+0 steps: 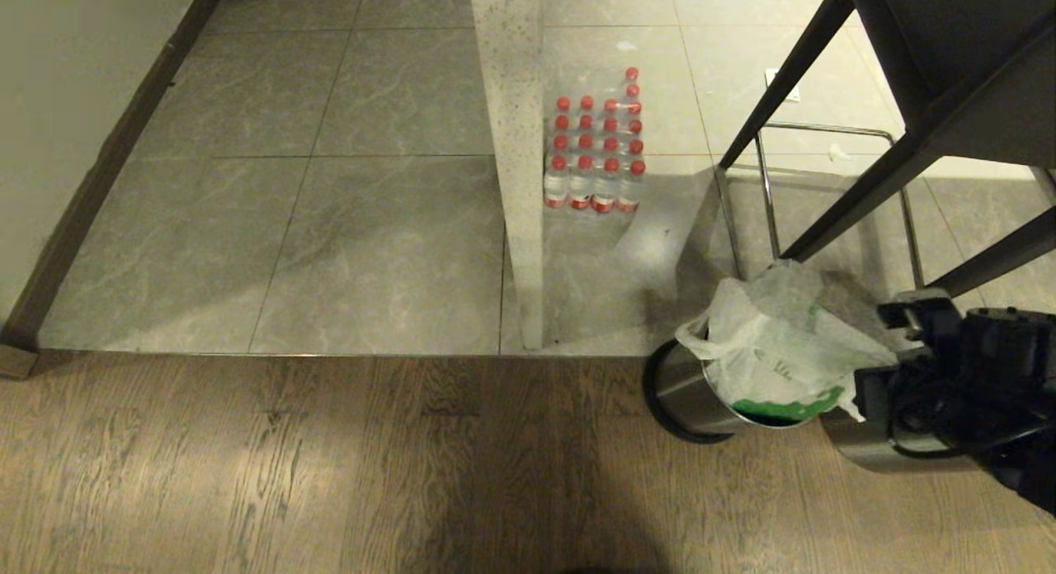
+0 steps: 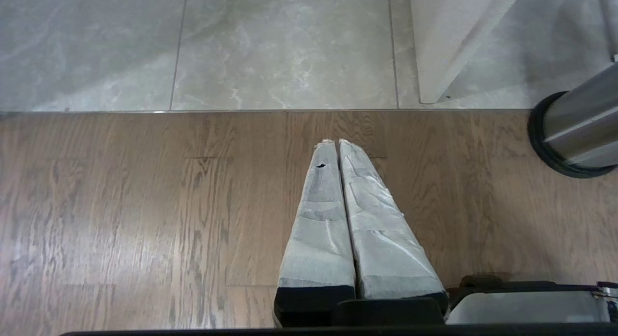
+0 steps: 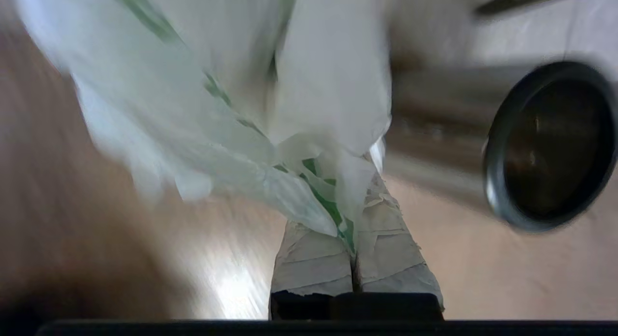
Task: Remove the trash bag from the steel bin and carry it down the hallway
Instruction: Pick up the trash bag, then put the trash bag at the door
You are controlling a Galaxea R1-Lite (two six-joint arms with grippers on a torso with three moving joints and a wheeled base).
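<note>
Right end effector (image 3: 355, 239) is clamped on the thin whitish plastic trash bag (image 1: 775, 343), lower right; pull straight, or the round steel bin (image 1: 689, 392) tips.

I'm looking at a home interior, where a dining or kitchen corner is meeting a tiled passage.
Wood flooring (image 1: 330, 467) is giving way to grey marbled tiles (image 1: 388, 252); a pack of red-capped water bottles (image 1: 596, 149) is sitting beside a speckled stone panel (image 1: 516, 145), near a dark chair frame (image 1: 866, 145).

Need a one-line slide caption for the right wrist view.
Right pincer shut on the trash bag, steel bin alongside.
</note>
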